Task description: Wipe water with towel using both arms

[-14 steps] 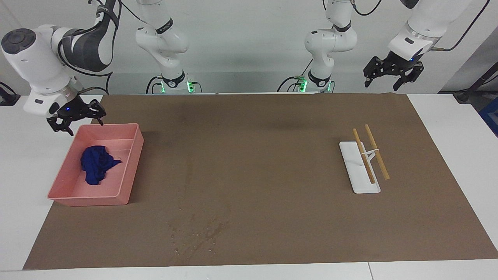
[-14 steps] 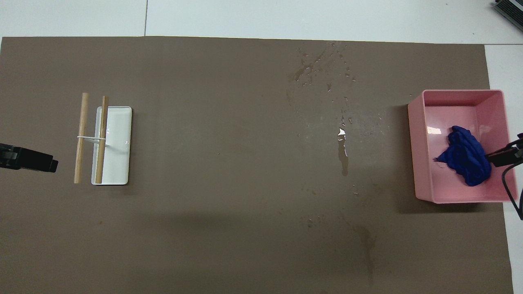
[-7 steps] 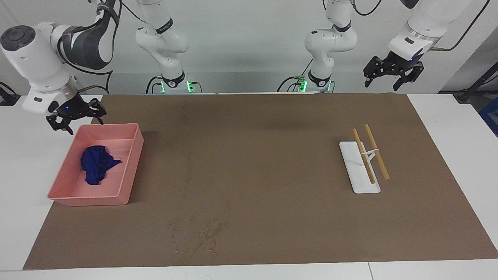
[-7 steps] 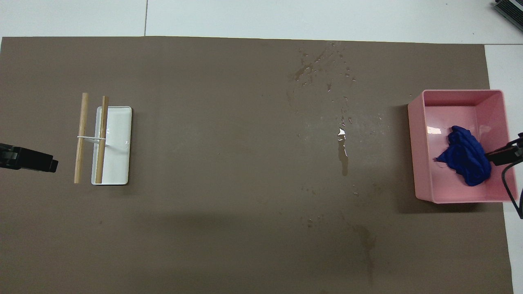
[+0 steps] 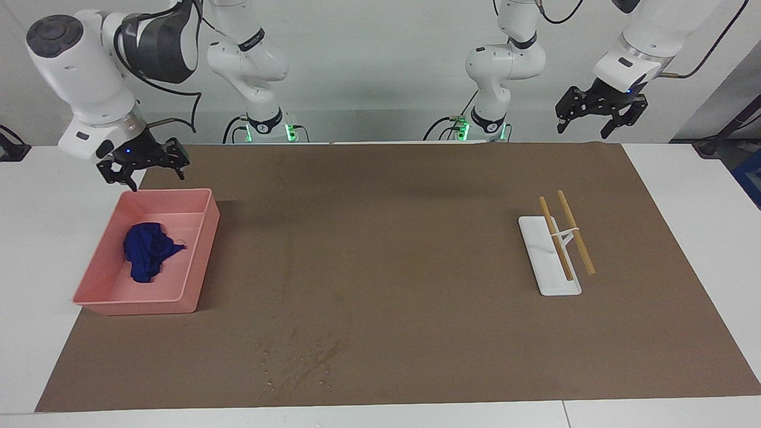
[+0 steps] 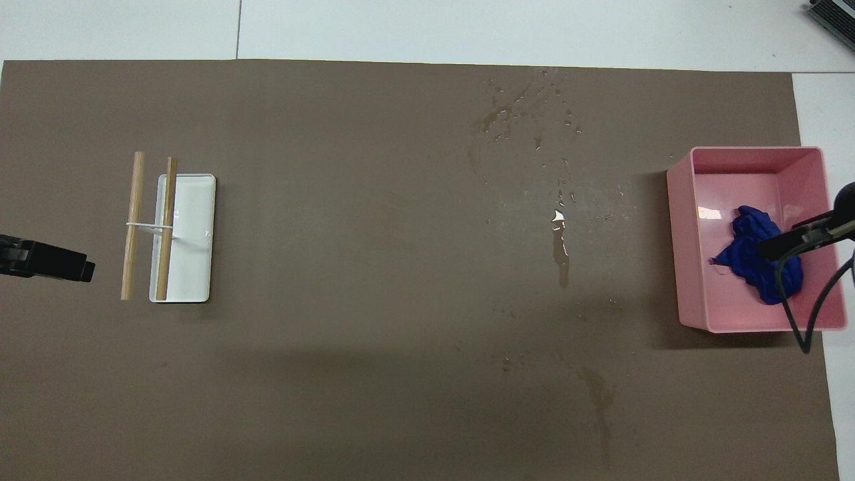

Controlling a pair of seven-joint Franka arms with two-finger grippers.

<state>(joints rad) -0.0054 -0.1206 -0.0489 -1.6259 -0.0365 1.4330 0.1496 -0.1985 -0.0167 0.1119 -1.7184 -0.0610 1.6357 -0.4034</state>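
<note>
Facing view: my right gripper (image 5: 144,170) hangs spread over the tray's (image 5: 205,238) robot-side rim, my left gripper (image 5: 600,114) waits spread, no readable writing. Overhead: the towel (image 6: 758,257) lies in the tray, partly hidden by my right arm; water (image 6: 560,230) glistens mid-mat.

Towel (image 5: 145,251): soft, wrinkly navy cloth, matt, lying bunched in the bin at frame left.
Bin (image 5: 201,257): smooth pink plastic, its floor catching a slight sheen.
Mat (image 5: 404,196): brown, matt, paper-like sheet, covering the frame's middle.
Water (image 6: 558,220): clear glossy droplets and darker wet streaks, glistening on the mat.
Slab (image 5: 538,261): smooth white plastic look, carrying two pale wooden sticks (image 5: 575,232).
Arms (image 5: 89,65): glossy white shells showing dark grey sections.
</note>
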